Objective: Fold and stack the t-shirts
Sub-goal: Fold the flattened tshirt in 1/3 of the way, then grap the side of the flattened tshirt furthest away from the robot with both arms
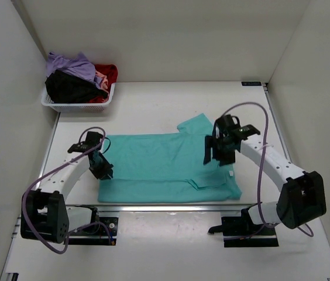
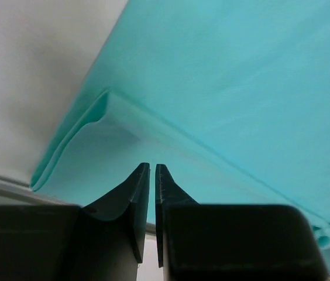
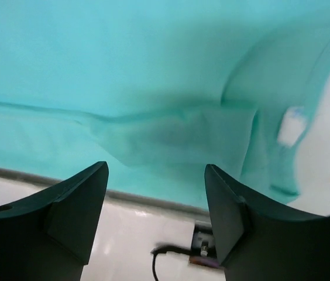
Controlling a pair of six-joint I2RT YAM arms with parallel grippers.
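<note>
Listing what lies on the table between my 2 arms.

Item 1: teal t-shirt.
- Place: flat on the middle of the table, straight bottom edge to the left, sleeves to the right. Its near long side is turned over onto the body, making a doubled strip along the near edge. 1 sleeve sticks out toward the far right.
- Handling, by my judgement: light, limp, no stiffness. It will sag and drag wherever I lift it, and a single layer could slip from a pinch.
- Where to hold: through both layers at the 2 ends of the doubled strip, so the fold travels together.

Item 2: left gripper. Fingers closed to a hairline slit, with no cloth visibly between them. It sits low at the left end of the shirt, just over the doubled edge, with the arm reaching in from the near left.

Item 3: right gripper. Fingers spread wide, holding nothing. It is poised above the right part of the shirt, near a small white tag, with the forearm angled in from the near right.

Item 4: other t-shirts, namely purple, black, red and pink. They are heaped unfolded in a white basket at the far left, well apart from both grippers.
</note>
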